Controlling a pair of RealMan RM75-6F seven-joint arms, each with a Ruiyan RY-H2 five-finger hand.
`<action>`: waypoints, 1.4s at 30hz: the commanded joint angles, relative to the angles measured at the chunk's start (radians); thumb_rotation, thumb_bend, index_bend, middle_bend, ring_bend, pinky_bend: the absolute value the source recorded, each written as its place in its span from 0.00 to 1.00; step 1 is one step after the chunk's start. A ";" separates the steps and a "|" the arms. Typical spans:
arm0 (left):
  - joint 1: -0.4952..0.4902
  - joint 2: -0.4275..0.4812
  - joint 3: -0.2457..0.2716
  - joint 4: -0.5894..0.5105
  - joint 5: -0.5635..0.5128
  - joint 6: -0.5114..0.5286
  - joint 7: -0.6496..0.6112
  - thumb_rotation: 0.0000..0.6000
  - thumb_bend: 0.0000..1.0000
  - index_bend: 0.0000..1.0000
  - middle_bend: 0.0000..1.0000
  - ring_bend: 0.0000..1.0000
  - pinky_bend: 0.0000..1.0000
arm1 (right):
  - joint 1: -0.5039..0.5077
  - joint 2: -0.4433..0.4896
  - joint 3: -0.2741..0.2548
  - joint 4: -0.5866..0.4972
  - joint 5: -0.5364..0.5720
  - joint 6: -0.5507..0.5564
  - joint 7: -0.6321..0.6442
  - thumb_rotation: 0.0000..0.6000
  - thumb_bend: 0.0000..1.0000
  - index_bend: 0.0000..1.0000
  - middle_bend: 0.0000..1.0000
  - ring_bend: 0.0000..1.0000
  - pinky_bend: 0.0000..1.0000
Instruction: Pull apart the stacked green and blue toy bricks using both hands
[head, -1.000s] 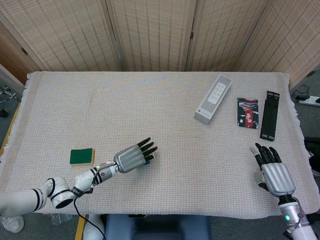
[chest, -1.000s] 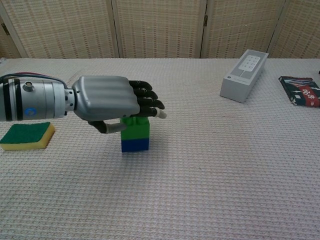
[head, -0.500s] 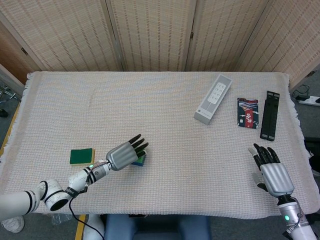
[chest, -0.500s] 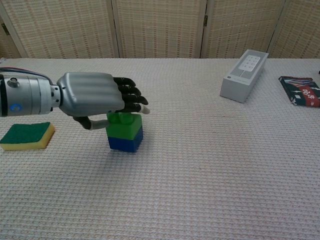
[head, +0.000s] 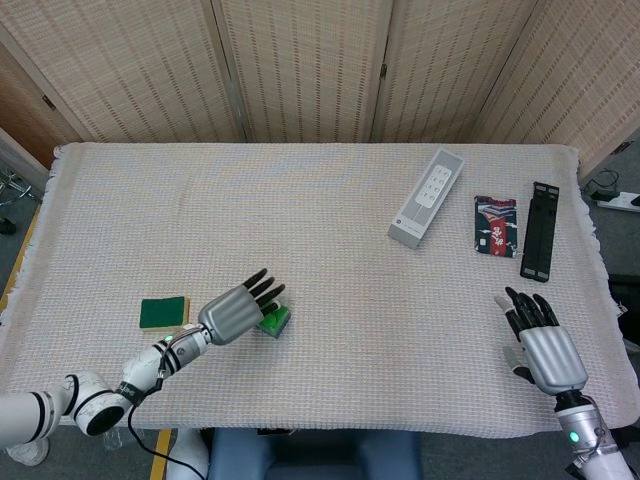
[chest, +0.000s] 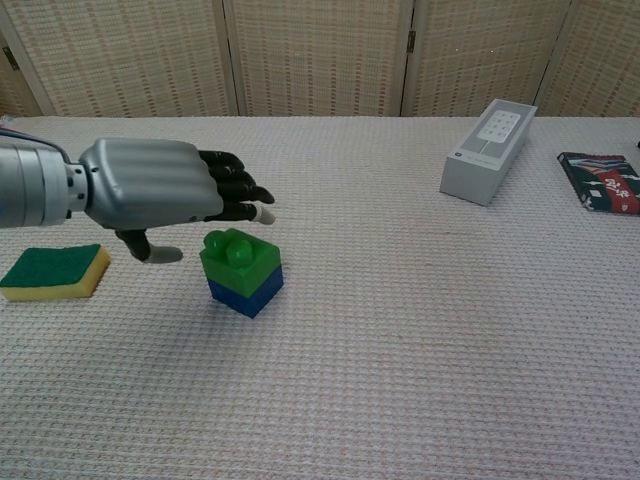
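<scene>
A green brick (chest: 239, 261) is stacked on a blue brick (chest: 246, 293) on the cloth, standing on its own; the stack (head: 275, 321) shows in the head view too. My left hand (chest: 160, 185) hovers just above and left of it, fingers stretched out and apart, holding nothing. In the head view this hand (head: 238, 309) partly overlaps the stack's left side. My right hand (head: 542, 343) hovers far off at the table's front right, fingers spread, with nothing in it; the chest view does not show it.
A green and yellow sponge (chest: 55, 270) lies left of the stack. A grey remote box (head: 427, 197), a dark patterned packet (head: 495, 225) and a black flat bar (head: 540, 229) lie at the back right. The cloth-covered table (head: 320, 400) ends near my hands.
My left hand drew back to the left and off the bricks. The stack shifted left with it and turned, now standing free of the hand. The right hand barely moved.
</scene>
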 joint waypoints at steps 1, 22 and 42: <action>-0.005 0.015 0.007 -0.057 -0.091 0.000 0.081 1.00 0.42 0.00 0.00 0.00 0.00 | 0.002 0.000 -0.002 0.000 -0.002 -0.005 -0.001 1.00 0.51 0.00 0.00 0.00 0.00; -0.149 -0.040 0.041 -0.146 -0.471 0.054 0.223 1.00 0.38 0.00 0.00 0.00 0.00 | 0.015 -0.004 -0.010 -0.003 -0.002 -0.030 -0.013 1.00 0.51 0.00 0.00 0.00 0.00; -0.246 -0.071 0.106 -0.119 -0.610 0.081 0.173 1.00 0.38 0.05 0.19 0.00 0.00 | 0.018 -0.008 -0.012 -0.003 0.005 -0.035 -0.018 1.00 0.51 0.00 0.00 0.00 0.00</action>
